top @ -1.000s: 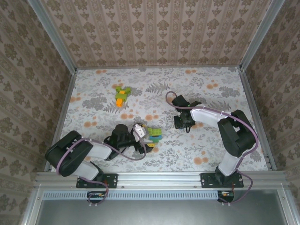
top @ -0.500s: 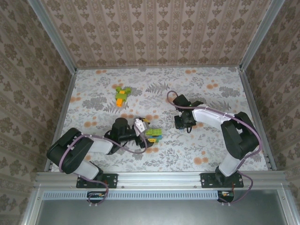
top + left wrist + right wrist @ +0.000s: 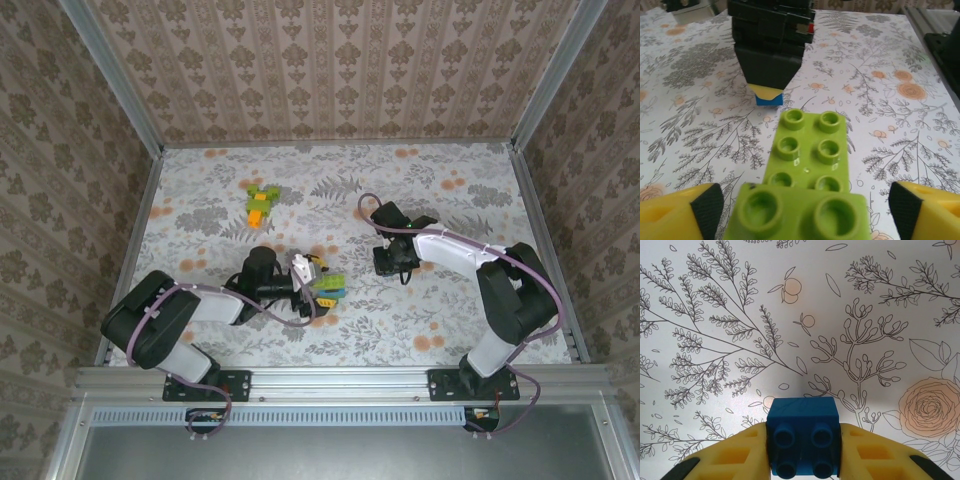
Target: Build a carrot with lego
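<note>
Two stacked light green lego bricks (image 3: pixel 807 165) lie on the floral table between my left gripper's (image 3: pixel 805 212) yellow fingers (image 3: pixel 680 215), with a gap on each side; that gripper is open. From above, the same gripper (image 3: pixel 306 276) sits at the green bricks (image 3: pixel 326 284), which have a bit of blue beside them. My right gripper (image 3: pixel 802 450) is shut on a blue lego brick (image 3: pixel 802 432), studs toward the camera, just above the table. The top view places it (image 3: pixel 392 264) right of centre. The left wrist view shows that blue brick (image 3: pixel 769 99) under the black right gripper.
A small green and orange lego assembly (image 3: pixel 260 204) lies toward the back left of the table. Patterned walls and metal rails (image 3: pixel 540 240) close in the table on three sides. The right arm's base (image 3: pixel 945 55) stands at the right edge of the left wrist view.
My left gripper has slid forward around the light green bricks and its jaws have narrowed slightly. The right gripper has stayed almost still with the blue brick.
</note>
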Controlling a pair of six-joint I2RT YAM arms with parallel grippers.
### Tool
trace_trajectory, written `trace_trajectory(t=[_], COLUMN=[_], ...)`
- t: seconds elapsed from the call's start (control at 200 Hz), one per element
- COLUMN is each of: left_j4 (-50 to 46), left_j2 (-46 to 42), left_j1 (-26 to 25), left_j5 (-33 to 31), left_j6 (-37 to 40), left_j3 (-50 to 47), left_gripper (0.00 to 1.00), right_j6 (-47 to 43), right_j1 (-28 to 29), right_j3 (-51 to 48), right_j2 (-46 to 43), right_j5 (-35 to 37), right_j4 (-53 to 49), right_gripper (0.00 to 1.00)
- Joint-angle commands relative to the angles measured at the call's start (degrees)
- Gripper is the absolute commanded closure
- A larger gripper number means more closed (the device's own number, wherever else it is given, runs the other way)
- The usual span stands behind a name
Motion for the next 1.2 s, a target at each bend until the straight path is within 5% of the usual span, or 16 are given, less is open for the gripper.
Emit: trace_trajectory(t=[0.0,0.595,1.195], left_j4=[0.10,3.29,1.47], left_j2=[1.35,3.70,3.39], left_j1=[0.03,-0.06,-1.33], left_j5=[3.60,4.08,-1.02], left_j6=[0.61,-0.04,3.01], left_j3=[1.67,1.78,-0.96], left_gripper=[0.17,0.63,0.70], right_j6=[0.73,2.03,10.40], right_j1=[0.75,3.39,11.42], right_j3=[0.30,1.14,16.54], right_j2=[-1.13,-5.04,-8.44], right_j5=[-1.01,-1.26,-3.49], right_j4=[-2.08,-6.32,-21.09], right_gripper=[0.69,0.71,0.76])
